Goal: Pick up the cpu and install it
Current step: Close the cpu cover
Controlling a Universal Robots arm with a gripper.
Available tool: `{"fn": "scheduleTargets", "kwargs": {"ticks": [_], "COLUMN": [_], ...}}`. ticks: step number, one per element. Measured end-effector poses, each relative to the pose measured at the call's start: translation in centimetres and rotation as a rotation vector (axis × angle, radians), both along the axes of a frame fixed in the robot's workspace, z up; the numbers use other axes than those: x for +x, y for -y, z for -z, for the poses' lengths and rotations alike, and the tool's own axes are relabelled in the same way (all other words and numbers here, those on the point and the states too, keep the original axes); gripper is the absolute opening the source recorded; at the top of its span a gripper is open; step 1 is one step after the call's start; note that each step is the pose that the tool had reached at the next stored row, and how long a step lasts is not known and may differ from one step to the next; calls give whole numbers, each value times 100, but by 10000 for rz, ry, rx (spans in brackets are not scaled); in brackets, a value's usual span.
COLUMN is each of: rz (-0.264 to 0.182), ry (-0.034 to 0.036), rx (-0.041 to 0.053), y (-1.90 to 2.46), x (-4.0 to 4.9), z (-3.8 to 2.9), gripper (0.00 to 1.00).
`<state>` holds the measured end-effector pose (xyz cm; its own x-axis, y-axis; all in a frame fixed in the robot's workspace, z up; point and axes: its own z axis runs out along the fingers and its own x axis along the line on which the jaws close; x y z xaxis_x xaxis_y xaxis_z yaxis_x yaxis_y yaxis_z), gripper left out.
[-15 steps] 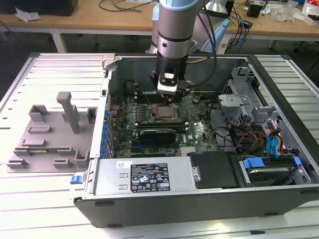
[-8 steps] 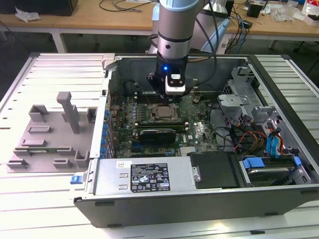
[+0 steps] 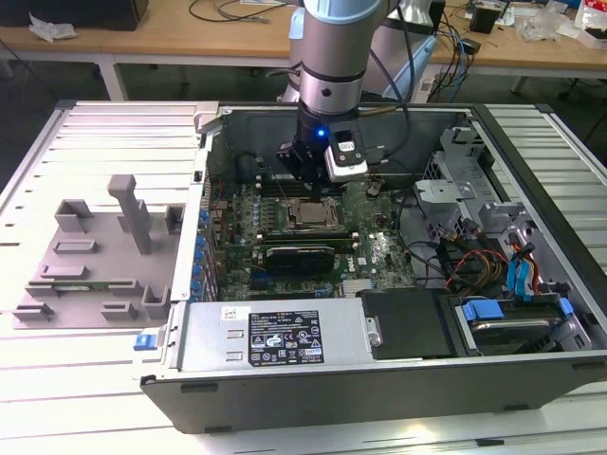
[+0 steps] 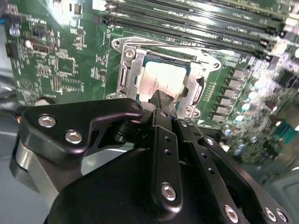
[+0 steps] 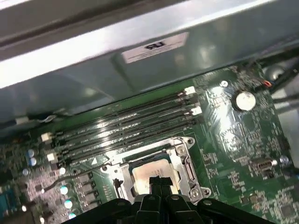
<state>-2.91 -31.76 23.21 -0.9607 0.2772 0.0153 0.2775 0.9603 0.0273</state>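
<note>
The cpu (image 3: 311,214) is a silvery square chip lying flat in the open metal socket frame (image 4: 126,70) on the green motherboard inside the open computer case. It also appears in both wrist views (image 4: 161,77) (image 5: 145,171). My gripper (image 3: 311,183) hangs straight above it. In both wrist views the black fingertips (image 4: 161,99) (image 5: 159,180) are pressed together over the chip's near edge with nothing between them. Whether the tips touch the chip cannot be told.
Memory slots (image 5: 126,123) run along one side of the socket, and a long dark expansion card (image 3: 299,254) lies on the other. The case wall (image 5: 140,51) rises close behind the slots. A power supply (image 3: 275,336), drive bays and cables (image 3: 474,261) fill the front and the exterior view's right. A grey plastic parts holder lies outside the case.
</note>
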Motion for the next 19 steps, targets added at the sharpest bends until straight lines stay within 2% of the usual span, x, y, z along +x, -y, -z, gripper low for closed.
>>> {"fn": "scheduleTargets", "kwargs": {"ticks": [2, 4, 6, 9, 10, 11, 12, 13, 15, 19], "rz": [-677, -1581, -2011, -2935, -3049, -3128, -3183, -3220, -3338, -3740], "ry": [0, 0, 0, -3, -14, -53, -110, -142, -138, -56], "rx": [0, 0, -1, -15, -78, -305, -640, -831, -875, -892], "y": [0, 0, 0, 0, 0, -1, -3, -4, -3, -3], "x": [0, 0, 0, 0, -2, -7, -15, -19, -21, -29], "z": [10, 23, 29, 39, 39, 39, 40, 40, 48, 77], "gripper": [11, 11, 11, 11, 11, 11, 11, 11, 11, 11]}}
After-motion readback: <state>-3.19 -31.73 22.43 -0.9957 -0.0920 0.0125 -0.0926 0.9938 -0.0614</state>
